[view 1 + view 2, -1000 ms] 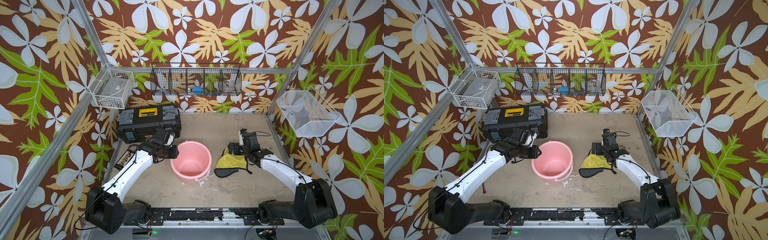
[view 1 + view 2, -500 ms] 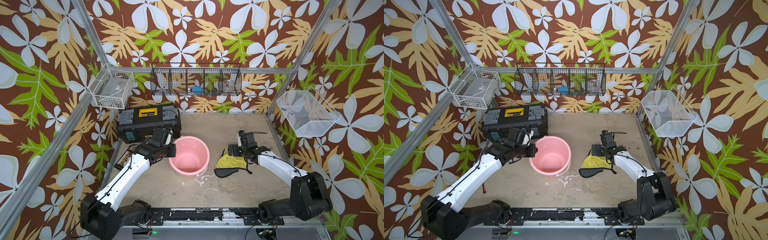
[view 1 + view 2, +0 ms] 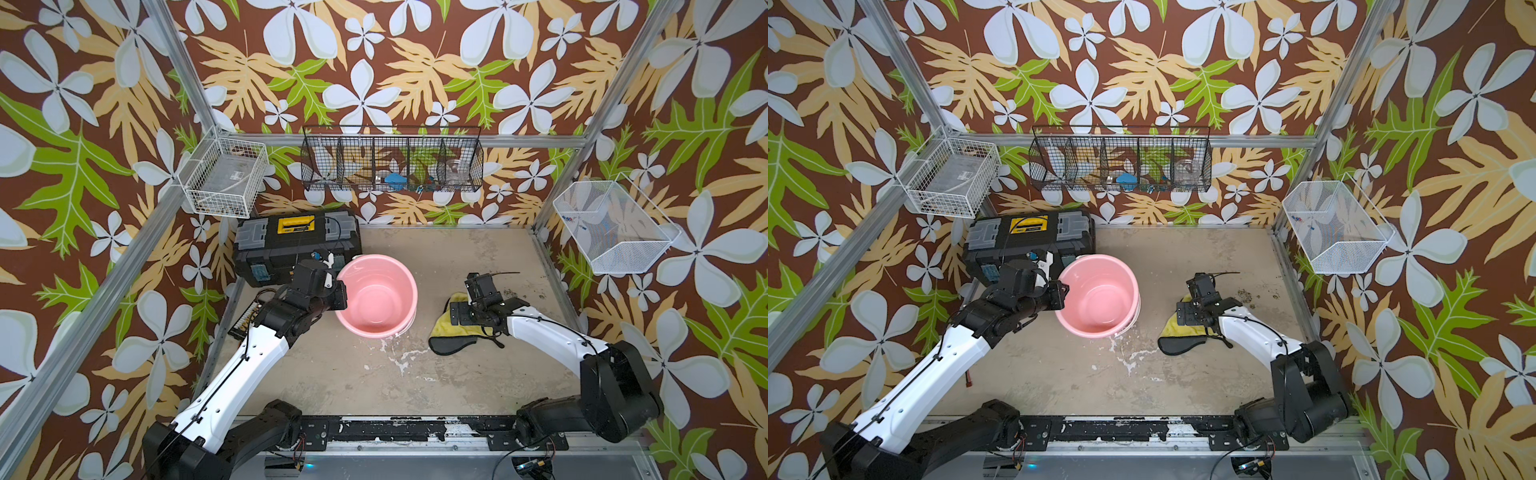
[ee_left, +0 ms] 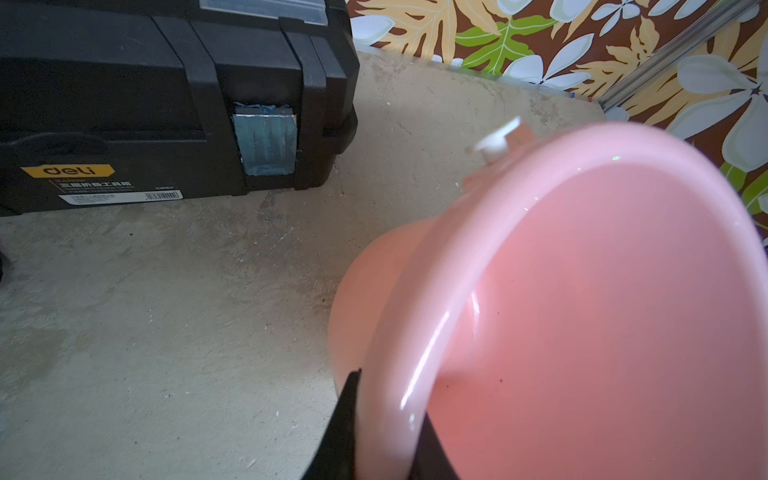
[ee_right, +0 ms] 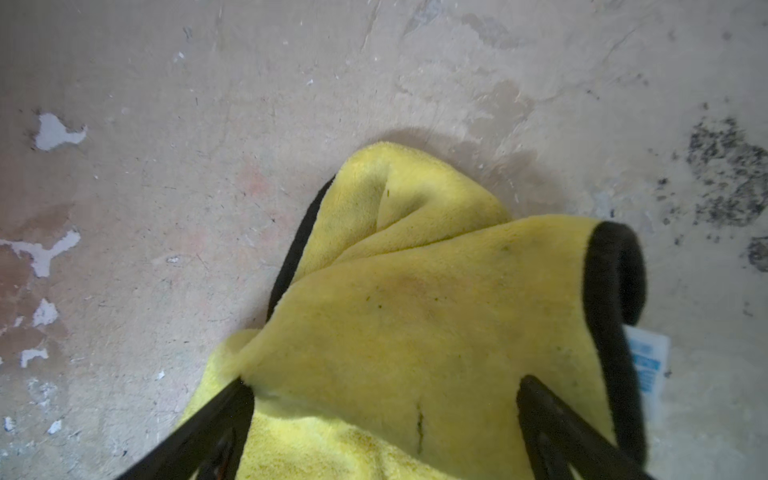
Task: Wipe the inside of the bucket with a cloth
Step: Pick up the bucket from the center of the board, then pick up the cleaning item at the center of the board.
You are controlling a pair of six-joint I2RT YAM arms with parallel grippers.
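White wire basket [image 3: 224, 178]: hangs on the wall at my far left, above the toolbox.
Toolbox [image 3: 291, 245]: black with a yellow latch plate, lid down, in the back left corner of the table [image 3: 415, 382]. It sits just behind my left wrist and close to the bucket's rim. The left wrist view shows its front face [image 4: 145, 104].
Left claw [image 3: 340, 293]: clamped on the bucket's rim on the side nearest the toolbox. In the left wrist view [image 4: 390, 432] one finger is outside the wall and one inside, with the pink lip pinched between them.
Bucket [image 3: 376, 299]: pale pink, left of the table's middle, with its mouth open to both top views [image 3: 1098, 299]. Nothing is inside it. Its white handle hangs down the side away from my left claw. It looks tipped, but I cannot tell whether the base is flat on the table.
Black wire rack [image 3: 392, 164]: on the back wall, holding small items I cannot make out.
Cloth [image 3: 451, 328]: crumpled on the table right of the bucket and clear of it, yellow side up. A black flap is turned out at its near edge, and a thin strap trails beside it.
Right claw [image 3: 461, 316]: over the cloth and spread wide. In the right wrist view [image 5: 382, 415] both fingers are still above the yellow pile, not pinching it.
White mesh basket [image 3: 615, 228]: on the right wall.
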